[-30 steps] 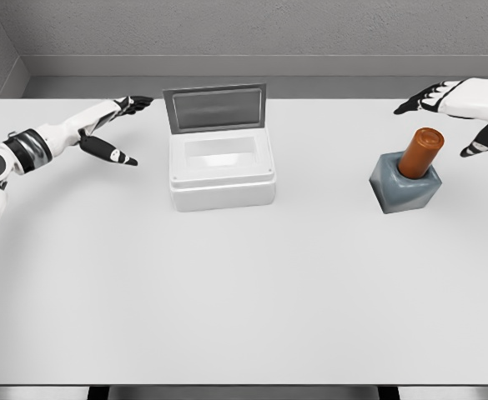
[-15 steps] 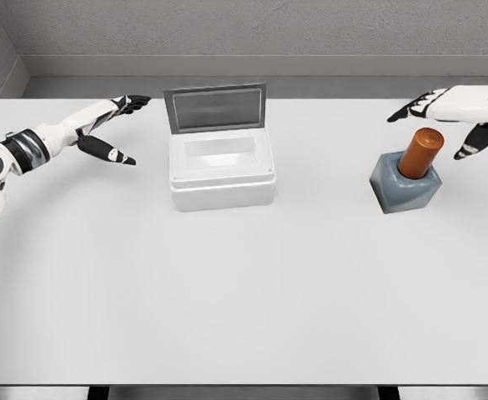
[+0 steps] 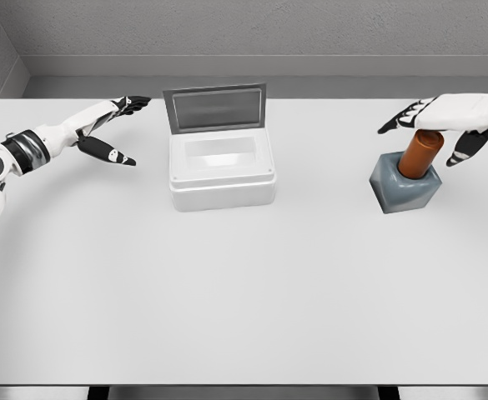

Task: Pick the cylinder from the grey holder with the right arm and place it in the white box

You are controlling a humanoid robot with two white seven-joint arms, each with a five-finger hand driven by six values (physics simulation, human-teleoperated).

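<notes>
right hand [image 3: 440,119] is hovering right over the top of the orange cylinder [image 3: 416,155], fingers [image 3: 396,122] spread wide and holding nothing, thumb hanging down on the right side of the cylinder, so it looks like it is lining up for a grasp from above; whether the palm is touching the cap, cannot tell. the cylinder is sitting upright in the grey holder [image 3: 404,187] at the right side of the bench [image 3: 244,292], its lower end socketed in the holder, which is probably what is keeping it standing there with its upper half exposed for a grab. the white box [image 3: 221,171] is standing well apart to the left, near the bench middle-far, lid propped open at the back so the cavity is facing up and ready to take the cylinder. left hand [image 3: 108,127] is resting out at far left above the bench, fingers relaxed and open, holding nothing, clear of the box. judging the pick as not yet made; next the fingers need closing round the cylinder before lifting.
</notes>
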